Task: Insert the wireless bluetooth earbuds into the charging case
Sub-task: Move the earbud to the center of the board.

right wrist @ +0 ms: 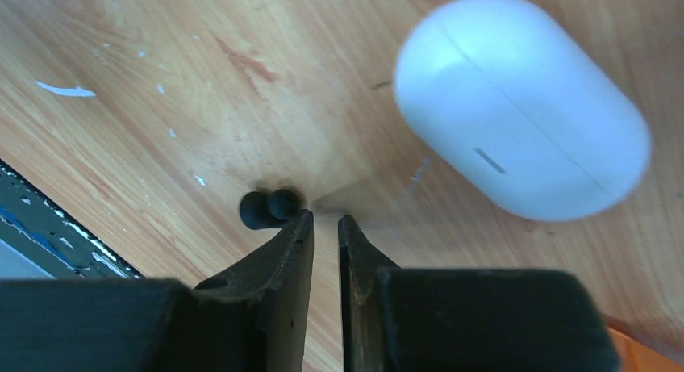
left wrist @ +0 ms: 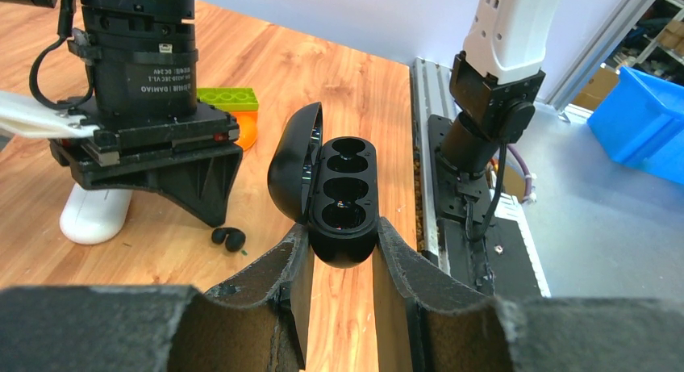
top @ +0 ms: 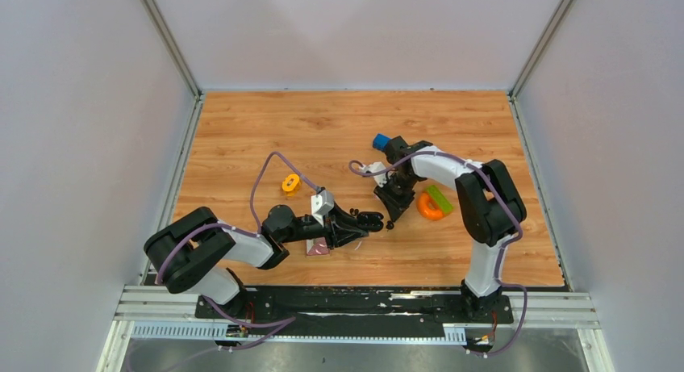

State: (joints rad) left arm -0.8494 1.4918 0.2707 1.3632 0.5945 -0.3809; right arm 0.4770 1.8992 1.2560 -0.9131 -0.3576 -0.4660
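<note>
Earbud (right wrist: 269, 208) beside right fingers (right wrist: 290, 251)

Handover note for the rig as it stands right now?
Left gripper: shut on the open black charging case, lid up, both wells look empty.
Right gripper: open only a slit, empty, tips at the table.
Small black earbuds: on the wood just beside the right fingertips; one or two, unclear.
Closed white pill-shaped case lies nearby.
Done: case open. Left: pick up and seat the buds.
</note>
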